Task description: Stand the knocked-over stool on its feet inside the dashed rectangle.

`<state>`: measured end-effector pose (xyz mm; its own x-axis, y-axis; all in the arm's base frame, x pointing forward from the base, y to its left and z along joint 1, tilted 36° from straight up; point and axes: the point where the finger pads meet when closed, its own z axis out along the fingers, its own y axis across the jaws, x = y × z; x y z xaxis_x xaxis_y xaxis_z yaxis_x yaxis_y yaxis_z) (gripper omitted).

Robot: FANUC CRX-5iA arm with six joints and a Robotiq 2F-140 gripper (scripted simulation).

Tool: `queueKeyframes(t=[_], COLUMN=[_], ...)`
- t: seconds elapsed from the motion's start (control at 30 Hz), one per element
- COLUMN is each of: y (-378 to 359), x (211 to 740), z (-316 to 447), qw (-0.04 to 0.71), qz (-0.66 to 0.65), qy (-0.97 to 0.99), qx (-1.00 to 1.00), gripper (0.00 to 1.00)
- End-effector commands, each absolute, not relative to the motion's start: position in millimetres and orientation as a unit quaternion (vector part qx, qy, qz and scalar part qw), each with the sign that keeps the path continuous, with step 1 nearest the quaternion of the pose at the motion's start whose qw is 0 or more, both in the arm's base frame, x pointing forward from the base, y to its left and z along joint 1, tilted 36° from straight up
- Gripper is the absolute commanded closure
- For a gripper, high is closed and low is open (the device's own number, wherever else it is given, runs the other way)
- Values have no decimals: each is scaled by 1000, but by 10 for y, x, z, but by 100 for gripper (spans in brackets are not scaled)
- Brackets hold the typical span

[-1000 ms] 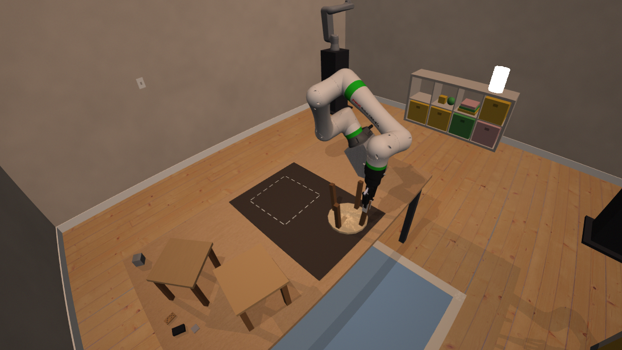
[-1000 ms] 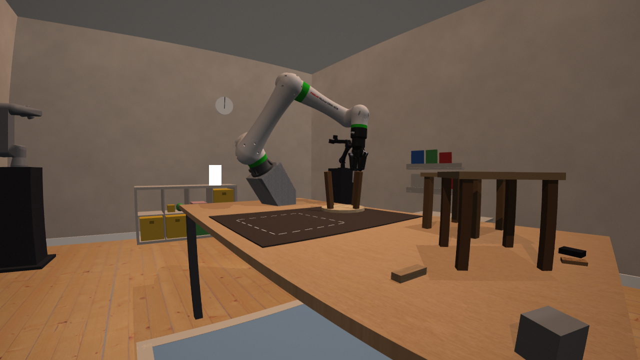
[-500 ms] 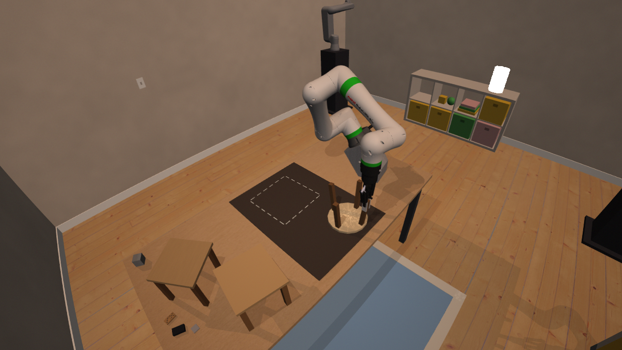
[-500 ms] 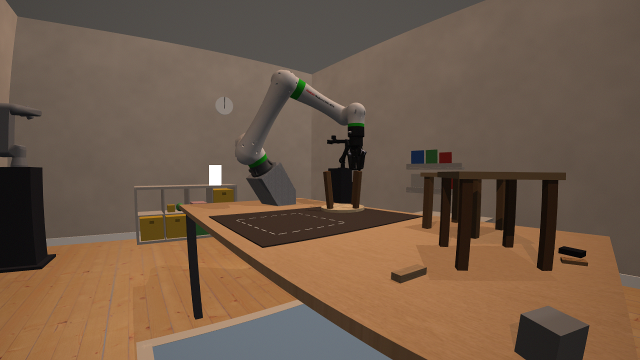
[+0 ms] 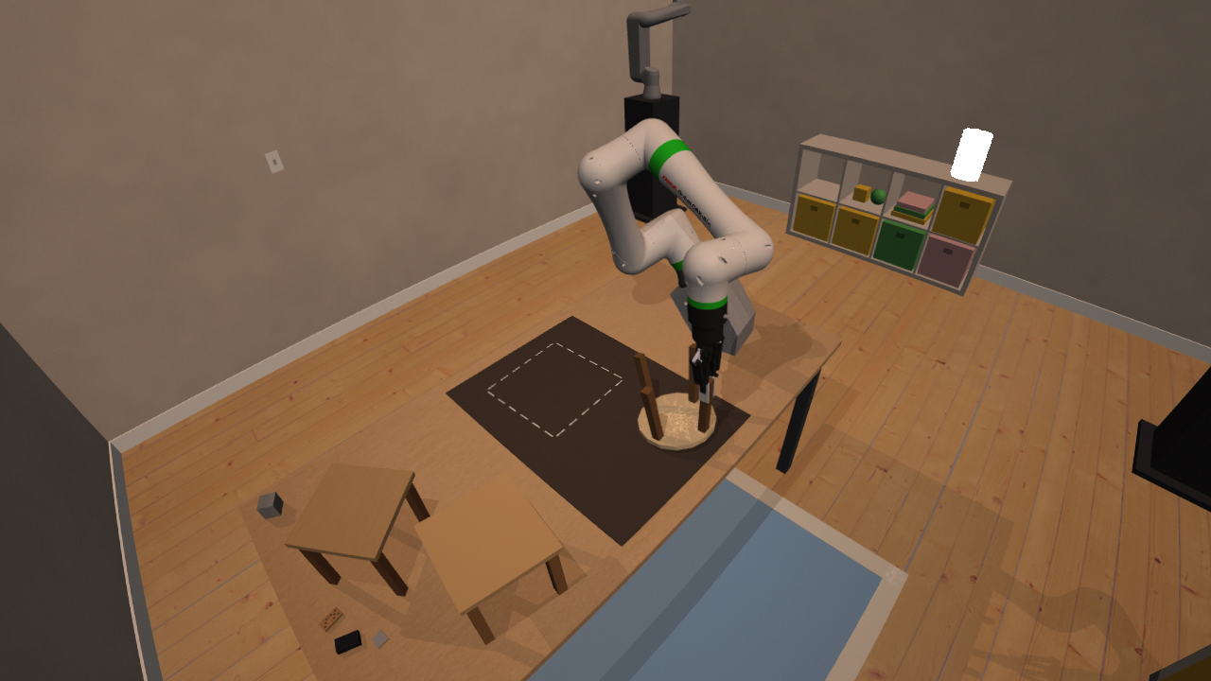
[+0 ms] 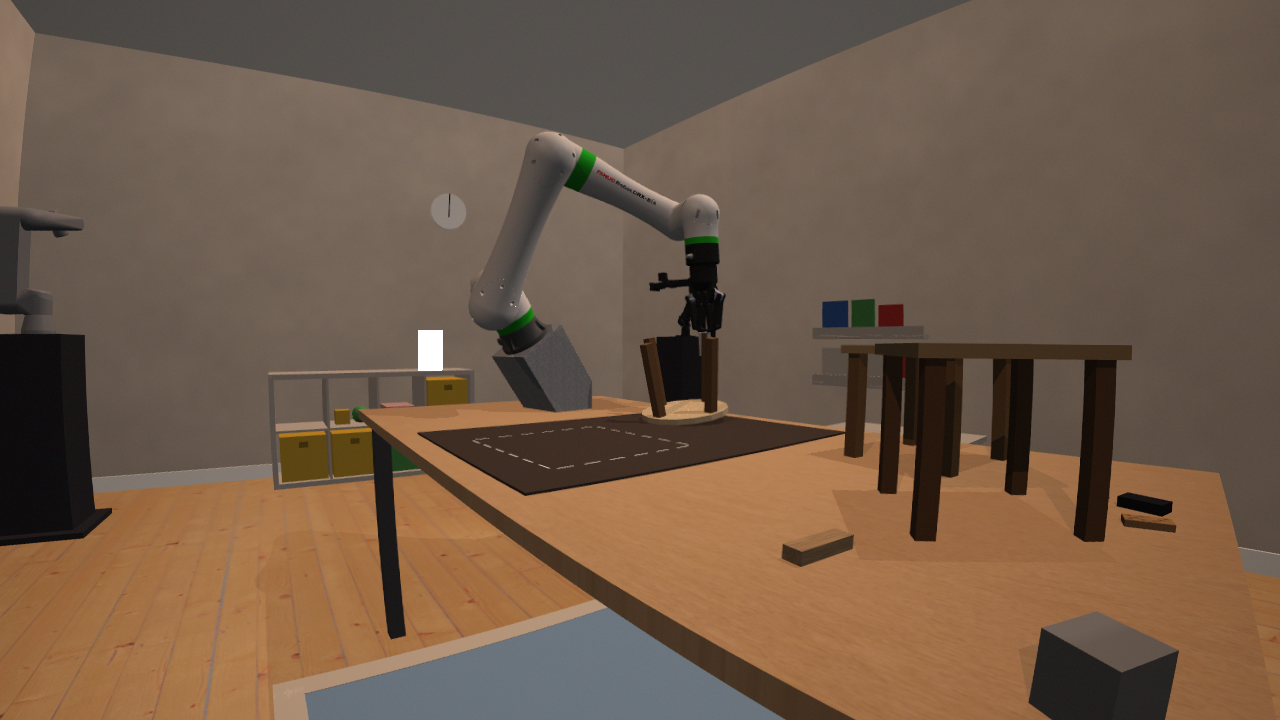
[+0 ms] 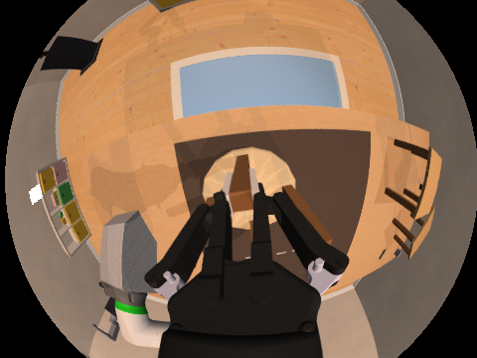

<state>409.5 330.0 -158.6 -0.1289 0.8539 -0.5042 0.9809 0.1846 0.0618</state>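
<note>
The stool [image 5: 675, 414] is upside down on the dark mat [image 5: 592, 419], its round pale seat down and its brown legs pointing up. It sits right of the dashed rectangle [image 5: 554, 389], outside it. In the side view the stool [image 6: 683, 380] looks slightly tilted, one seat edge a little raised. My gripper [image 5: 702, 378] comes down from above and is shut on the top of one stool leg [image 6: 709, 344]. In the wrist view the fingers clamp that leg over the seat [image 7: 248, 182].
Two small wooden tables [image 5: 423, 533] stand on the big table's near left part. A grey cube [image 5: 270, 505], a wood block [image 6: 817, 546] and small flat pieces [image 5: 347, 640] lie near them. The table's edge runs close by the stool, on its front right side. A shelf unit [image 5: 897, 211] stands by the wall.
</note>
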Motion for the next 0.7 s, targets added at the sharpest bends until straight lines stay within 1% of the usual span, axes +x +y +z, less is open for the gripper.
queueKeyframes(t=[0.0, 0.17, 0.33, 0.43, 0.57, 0.67], y=[3302, 3231, 3218, 3216, 3114, 3092], x=[4097, 4092, 4091, 4092, 4094, 4092], z=[-1541, -1257, -1226, -1217, -950, -909], qw=[204, 202, 165, 158, 157, 133], qz=[-128, -126, -97, -90, -89, -70], qy=[743, 743, 752, 754, 754, 759], qx=[625, 625, 631, 632, 632, 634], gripper=[90, 90, 90, 90, 90, 90])
